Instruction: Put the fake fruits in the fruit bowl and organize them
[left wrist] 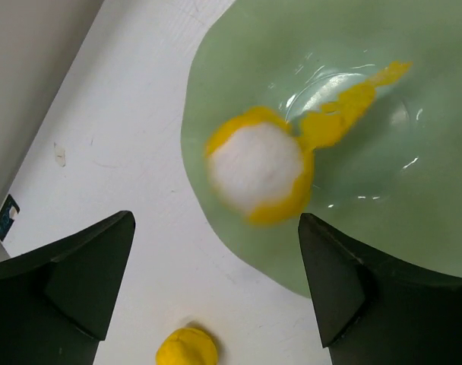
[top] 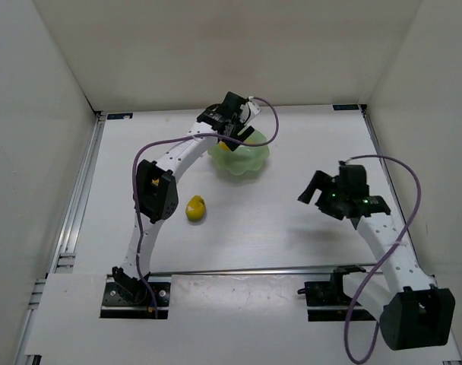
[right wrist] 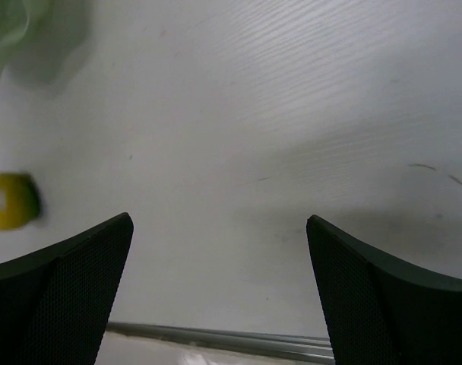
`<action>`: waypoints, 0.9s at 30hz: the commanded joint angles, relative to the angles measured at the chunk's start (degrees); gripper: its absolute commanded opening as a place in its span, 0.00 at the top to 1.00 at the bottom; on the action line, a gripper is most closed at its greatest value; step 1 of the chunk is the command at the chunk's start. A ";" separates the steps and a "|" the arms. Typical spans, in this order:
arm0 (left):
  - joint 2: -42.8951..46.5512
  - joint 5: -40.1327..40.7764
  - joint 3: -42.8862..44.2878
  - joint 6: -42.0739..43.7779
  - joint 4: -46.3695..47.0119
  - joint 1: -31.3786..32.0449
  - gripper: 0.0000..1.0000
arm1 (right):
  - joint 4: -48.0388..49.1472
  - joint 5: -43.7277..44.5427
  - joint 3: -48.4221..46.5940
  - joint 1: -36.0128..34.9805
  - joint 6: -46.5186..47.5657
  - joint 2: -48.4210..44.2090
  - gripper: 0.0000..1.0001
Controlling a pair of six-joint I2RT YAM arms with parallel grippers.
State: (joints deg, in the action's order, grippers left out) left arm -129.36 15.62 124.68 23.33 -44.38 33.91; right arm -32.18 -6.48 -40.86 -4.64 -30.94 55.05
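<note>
The mint-green scalloped fruit bowl (top: 242, 158) stands at the back middle of the table. My left gripper (top: 237, 128) hangs over its left rim, open and empty (left wrist: 216, 228). In the left wrist view a yellow fruit with a white face (left wrist: 257, 173) shows blurred inside the bowl (left wrist: 413, 205). A yellow streak (left wrist: 351, 109) lies beside it; I cannot tell whether it is a fruit or a reflection. A yellow, part green fruit (top: 196, 207) lies on the table in front of the bowl, also in the right wrist view (right wrist: 11, 200). My right gripper (top: 318, 190) is open and empty (right wrist: 219, 220) above the table at the right.
White walls close in the table at the left, back and right. A metal rail (top: 254, 270) runs across the table just behind the arm bases. The left arm's purple cable (top: 269, 122) loops over the bowl's right side.
</note>
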 commanded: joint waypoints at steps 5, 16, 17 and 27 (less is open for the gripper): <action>14.29 6.18 -2.75 -8.72 0.87 -3.22 0.00 | 12.65 6.13 -8.78 -26.09 3.69 10.50 0.01; 41.97 5.92 -36.68 -13.48 1.40 -24.05 0.00 | -0.84 1.48 -62.10 -47.04 2.56 60.93 0.01; 43.13 5.92 -38.79 -14.01 1.40 -25.98 0.00 | -2.86 1.47 -65.71 -47.91 1.68 63.93 0.01; 49.82 1.52 -55.77 -16.38 2.98 -41.82 0.00 | -13.26 -1.25 -74.36 -49.14 -4.75 77.84 0.01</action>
State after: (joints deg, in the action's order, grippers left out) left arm -83.85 19.42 70.39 8.58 -42.52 -6.85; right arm -41.06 -6.72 -113.19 -53.71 -34.39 134.02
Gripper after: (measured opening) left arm 0.998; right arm 0.986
